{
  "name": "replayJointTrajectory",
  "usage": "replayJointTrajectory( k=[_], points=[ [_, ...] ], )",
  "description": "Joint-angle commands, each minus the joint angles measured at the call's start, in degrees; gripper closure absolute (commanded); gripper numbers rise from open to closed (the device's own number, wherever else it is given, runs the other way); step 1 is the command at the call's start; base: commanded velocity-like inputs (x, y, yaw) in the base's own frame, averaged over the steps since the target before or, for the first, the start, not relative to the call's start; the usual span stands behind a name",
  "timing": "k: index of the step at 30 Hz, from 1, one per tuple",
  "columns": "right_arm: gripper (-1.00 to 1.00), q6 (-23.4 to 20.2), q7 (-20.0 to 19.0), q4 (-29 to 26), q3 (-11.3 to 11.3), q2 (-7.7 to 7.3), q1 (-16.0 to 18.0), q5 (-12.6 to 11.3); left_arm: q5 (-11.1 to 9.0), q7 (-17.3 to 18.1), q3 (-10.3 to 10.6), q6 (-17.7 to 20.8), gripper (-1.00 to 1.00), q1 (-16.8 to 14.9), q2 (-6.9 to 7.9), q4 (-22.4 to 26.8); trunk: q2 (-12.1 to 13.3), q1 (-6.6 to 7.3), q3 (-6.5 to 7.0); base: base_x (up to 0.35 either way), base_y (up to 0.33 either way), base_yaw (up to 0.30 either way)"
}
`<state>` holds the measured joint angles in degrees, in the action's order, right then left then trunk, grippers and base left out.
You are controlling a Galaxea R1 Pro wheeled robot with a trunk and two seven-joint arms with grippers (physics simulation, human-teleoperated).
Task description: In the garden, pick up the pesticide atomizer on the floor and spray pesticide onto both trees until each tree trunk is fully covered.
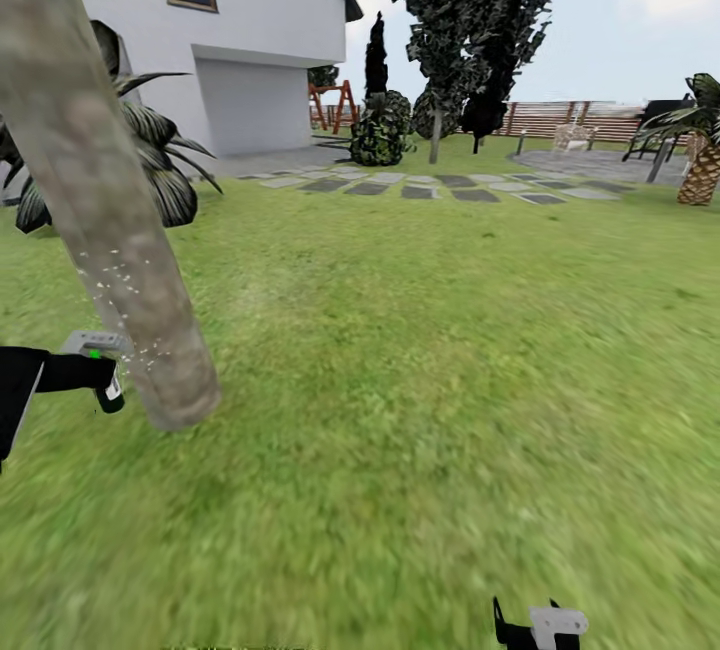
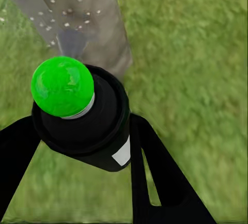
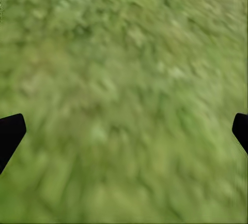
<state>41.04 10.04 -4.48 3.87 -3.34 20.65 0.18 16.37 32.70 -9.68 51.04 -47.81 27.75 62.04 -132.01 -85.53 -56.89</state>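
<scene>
Beside the tree trunk (image 1: 105, 200), low at the head view's left, the left gripper (image 1: 100, 370) pinches the pesticide atomizer (image 2: 85, 118), both fingers (image 2: 155, 167) pressed against its dark body; the dot on its top shows green. White pesticide specks (image 1: 125, 280) dot the bark just beyond the nozzle. The right gripper (image 3: 124, 131) hangs over grass (image 1: 420, 380), fingertips spread wide, holding nothing. Open lawn extends to a stone path (image 1: 430, 185), a white house (image 1: 230, 20) and a slatted fence (image 1: 580, 120).

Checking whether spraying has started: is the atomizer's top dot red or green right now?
Green. The pesticide atomizer, held in the left gripper, shows a bright green dot, and white pesticide specks the tree trunk.
</scene>
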Motion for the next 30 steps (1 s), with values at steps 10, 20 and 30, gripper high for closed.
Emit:
replayJointTrajectory(
  k=[10,20,30],
  points=[
    [-1.00,0.00,-0.02,0.06,0.00,0.00,0.00,0.00,-0.19,-2.28,0.09,-0.06,1.00,0.00,-0.35,-2.04,0.00,0.00,0.00,0.024,-0.273,0.220],
    [-1.00,0.00,-0.02,0.09,0.00,0.00,0.00,0.00,-0.17,-2.39,0.27,-0.02,1.00,0.00,-0.81,-2.13,0.00,0.00,0.00,0.221,-0.195,0.005],
    [-1.00,0.00,-0.02,0.09,0.04,0.00,0.00,0.03,-0.20,-8.80,0.21,-1.31,1.00,0.00,-0.76,-8.05,0.00,0.00,0.00,0.114,-0.045,0.148]
  ],
)
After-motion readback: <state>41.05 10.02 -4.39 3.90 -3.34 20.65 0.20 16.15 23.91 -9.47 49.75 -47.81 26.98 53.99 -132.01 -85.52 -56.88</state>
